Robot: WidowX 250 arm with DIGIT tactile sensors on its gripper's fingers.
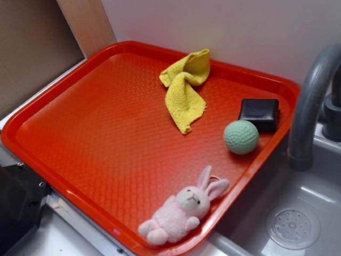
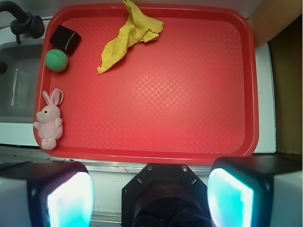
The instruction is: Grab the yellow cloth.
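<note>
- The pincer shows only in the wrist view, at the bottom edge: its two pale-padded fingers stand wide apart with nothing between them, poised high above the near rim of the tray.
- The arm looks straight down from well back, over the strip of white bench beside the tray (the exterior view shows none of it).
- The shallow red plastic tray with its dimpled floor lies bare under the pincer.
- The crumpled mustard-yellow woven cloth lies at the tray's far edge, one end bunched up against the rim, the other trailing flat inward.
- To grab it well, I would travel across the tray, descend over the bunched ridge where fabric stands up, and close there; the flat tail offers little to pinch.
- Well apart at the tray's sink side: a dimpled green ball, a black block, a pink plush rabbit.
</note>
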